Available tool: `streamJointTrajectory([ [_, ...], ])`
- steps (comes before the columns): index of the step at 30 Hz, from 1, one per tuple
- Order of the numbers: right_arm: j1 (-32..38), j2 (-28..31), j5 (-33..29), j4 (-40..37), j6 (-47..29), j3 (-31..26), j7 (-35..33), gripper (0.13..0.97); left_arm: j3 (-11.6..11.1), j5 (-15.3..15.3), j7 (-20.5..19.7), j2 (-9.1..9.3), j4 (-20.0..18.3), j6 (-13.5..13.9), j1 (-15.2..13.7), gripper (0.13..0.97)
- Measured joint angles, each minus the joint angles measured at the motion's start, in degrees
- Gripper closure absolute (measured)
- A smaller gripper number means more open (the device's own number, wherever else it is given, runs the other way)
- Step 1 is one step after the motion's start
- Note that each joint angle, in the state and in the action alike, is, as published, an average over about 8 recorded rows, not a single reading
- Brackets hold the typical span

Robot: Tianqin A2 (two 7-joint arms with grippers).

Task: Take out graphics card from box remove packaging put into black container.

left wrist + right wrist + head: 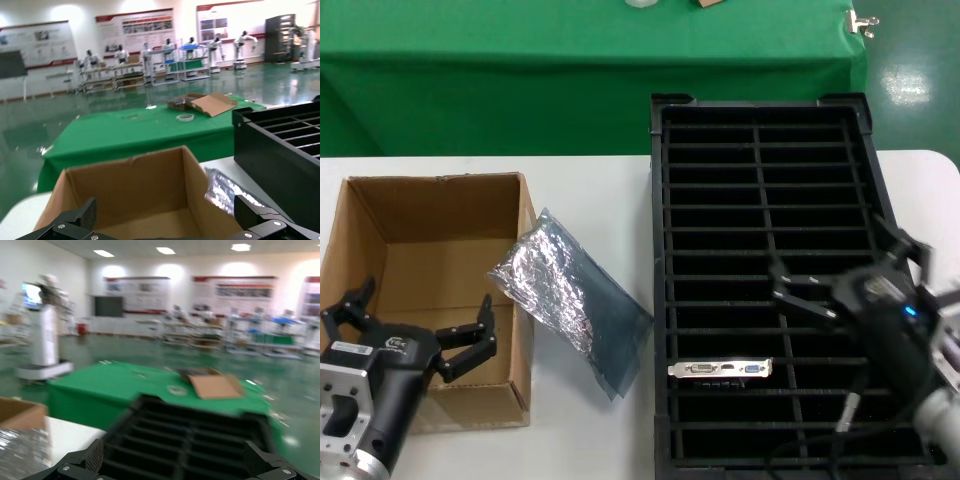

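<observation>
The graphics card stands on edge in a near slot of the black container, its silver bracket with a blue port facing up. The silvery bag lies crumpled on the white table between the open brown box and the container; it also shows in the left wrist view. My left gripper is open and empty over the box's near end, the box filling the lower part of its wrist view. My right gripper is open and empty above the container's right column; the container lies below its fingers.
A green-clothed table stands behind the white table. On it lie a flattened carton and a tape roll. The container's tall side wall rises close beside the bag.
</observation>
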Motion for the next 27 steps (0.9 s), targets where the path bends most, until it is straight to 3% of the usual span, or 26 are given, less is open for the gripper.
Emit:
streamJointTrajectory([
  [9,-6.6,-1.4,3.5,-0.5,7.5,4.3,-3.9,0.129,0.4,-3.5,-0.6,1.6,2.3,-2.7,0.1,0.132],
  [27,-7.0,-1.5,3.7,-0.6,8.0,4.6,-4.2,0.129,0.4,-3.8,-0.7,1.71,2.5,-2.9,0.1,0.132],
])
